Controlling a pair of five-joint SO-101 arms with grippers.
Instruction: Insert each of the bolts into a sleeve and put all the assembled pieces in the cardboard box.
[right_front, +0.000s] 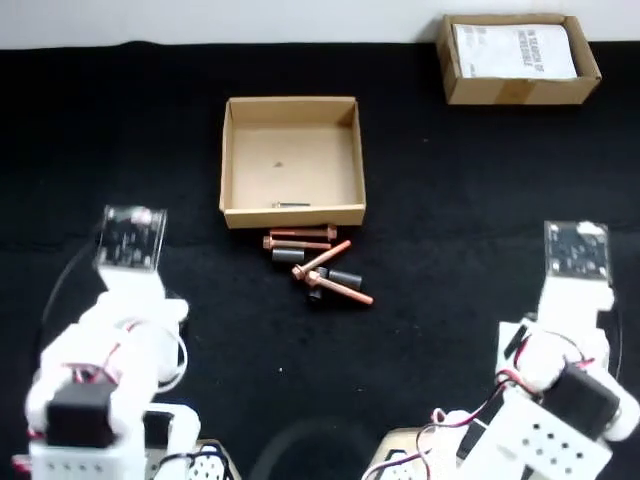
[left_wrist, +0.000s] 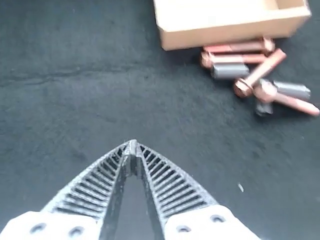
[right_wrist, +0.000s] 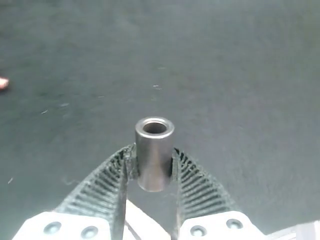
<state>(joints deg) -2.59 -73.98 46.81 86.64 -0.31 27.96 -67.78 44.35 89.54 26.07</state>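
Observation:
Several copper bolts (right_front: 318, 262) and three dark grey sleeves (right_front: 288, 255) lie in a loose pile just in front of the open cardboard box (right_front: 232, 160). In the left wrist view the bolts (left_wrist: 239, 59) and a sleeve (left_wrist: 229, 71) lie below the box wall (left_wrist: 225, 27). My left gripper (left_wrist: 133, 150) is shut with nothing in it, over bare mat well short of the pile. My right gripper (right_wrist: 153, 161) is shut on a grey sleeve (right_wrist: 154, 150), held with its bore facing the camera. The left arm (right_front: 130, 240) and right arm (right_front: 577, 252) stand on either side of the pile.
Another open cardboard box (right_front: 517, 60) with a white sheet in it stands at the back right. A thin dark thing (right_front: 292, 205) lies inside the open box behind the pile, by its front wall. Black mat (right_front: 450, 220) covers the table. A pink tip (right_wrist: 2, 82) shows at the right wrist view's edge.

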